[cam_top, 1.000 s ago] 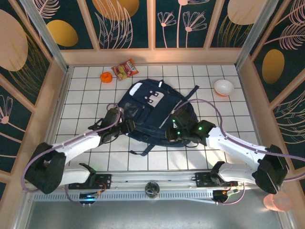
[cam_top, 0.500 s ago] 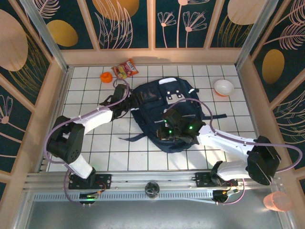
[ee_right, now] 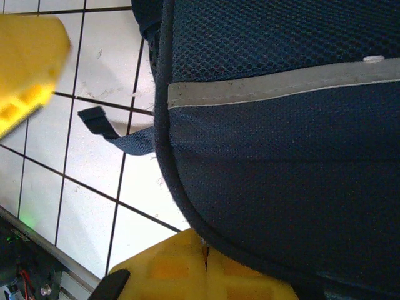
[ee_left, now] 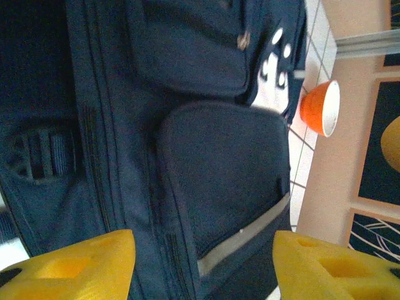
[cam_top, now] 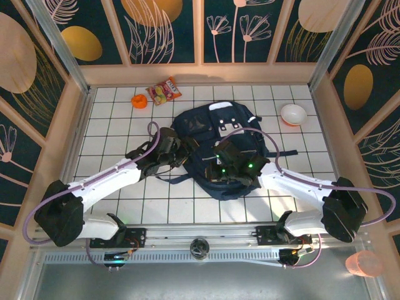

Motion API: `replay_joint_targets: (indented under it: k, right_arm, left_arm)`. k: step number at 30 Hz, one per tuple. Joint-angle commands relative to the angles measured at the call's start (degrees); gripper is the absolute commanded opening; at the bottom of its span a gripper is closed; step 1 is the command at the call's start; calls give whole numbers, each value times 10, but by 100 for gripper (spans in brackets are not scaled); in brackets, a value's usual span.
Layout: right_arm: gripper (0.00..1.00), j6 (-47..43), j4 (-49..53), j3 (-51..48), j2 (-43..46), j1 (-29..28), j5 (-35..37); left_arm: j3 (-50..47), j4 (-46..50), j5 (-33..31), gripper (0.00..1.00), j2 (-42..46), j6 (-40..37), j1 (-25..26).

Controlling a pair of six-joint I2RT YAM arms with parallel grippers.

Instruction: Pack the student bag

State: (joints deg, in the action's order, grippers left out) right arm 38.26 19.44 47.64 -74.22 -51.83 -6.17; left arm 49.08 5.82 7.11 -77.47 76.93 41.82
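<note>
The student bag (cam_top: 234, 134), dark navy with grey patches, lies flat in the middle of the tiled floor. My left gripper (cam_top: 173, 148) hovers at its left side. In the left wrist view its yellow fingers (ee_left: 69, 265) stand wide apart over the student bag's front pocket (ee_left: 225, 181), holding nothing. My right gripper (cam_top: 220, 170) rests at the bag's near edge. The right wrist view has its fingers (ee_right: 187, 272) pressed together against the bag's piped rim (ee_right: 169, 162), below a grey stripe (ee_right: 281, 84).
A snack packet (cam_top: 164, 91) and a small orange object (cam_top: 139, 100) lie at the back left. A white and orange bowl (cam_top: 293, 114) sits at the back right, also seen from the left wrist (ee_left: 320, 107). A loose strap (ee_right: 119, 134) trails on the tiles.
The bag turned and slid right a second ago and now lies still. My left arm has risen and moved further in at the bag's left side, and its jaws have widened.
</note>
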Motion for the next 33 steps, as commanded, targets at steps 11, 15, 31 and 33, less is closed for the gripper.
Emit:
replay_joint_targets:
  k: [11,15,31,33]
  right_arm:
    - [0,-13,-23,2,7,5,-4]
    - [0,-17,-23,0,9,5,-8]
    - [0,-62,148,-33,117,132,6]
    - [0,-74,147,-36,120,147,-1]
  left_arm:
    - [52,13,77,51,-82,117,45]
    - [63,5,80,34,-104,119,47]
    - [59,141,-8,0,-51,-18,-30]
    - [51,152,-8,0,-44,-38,-42]
